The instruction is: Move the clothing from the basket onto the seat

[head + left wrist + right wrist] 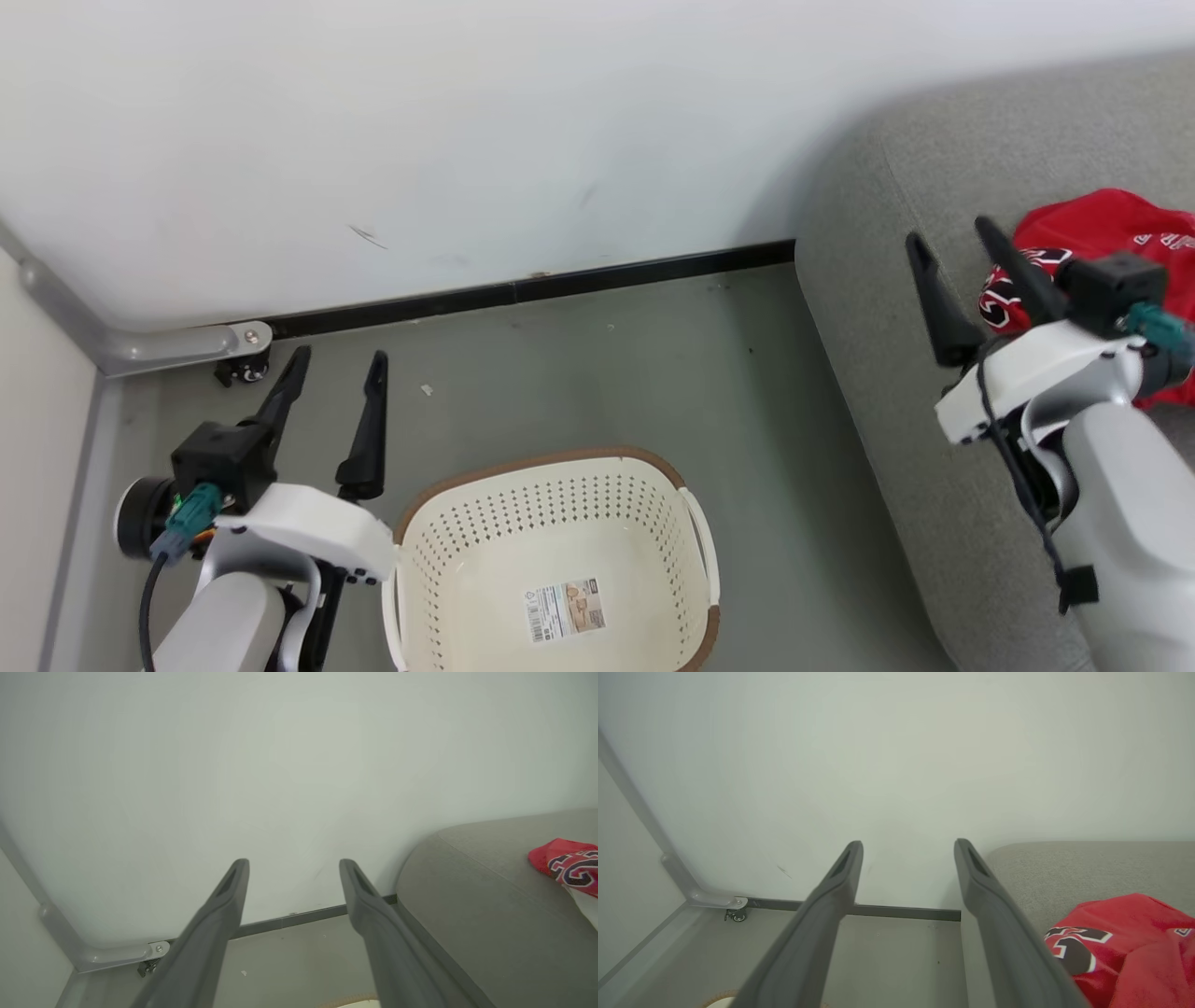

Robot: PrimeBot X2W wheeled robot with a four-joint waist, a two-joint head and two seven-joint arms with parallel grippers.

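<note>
Red clothing (1092, 224) on the grey seat (878, 327) (basket (560, 523) on floor (597, 373))

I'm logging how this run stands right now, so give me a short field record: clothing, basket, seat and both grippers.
clothing: red garment lying on the seat, held by nothing
basket: on the floor; the inside that shows holds no garment, just a label sticker
seat: grey, to the right of the basket
left gripper: open, empty, beside the basket's left
right gripper: open, empty, over the seat next to the clothing
task: looks done
</note>
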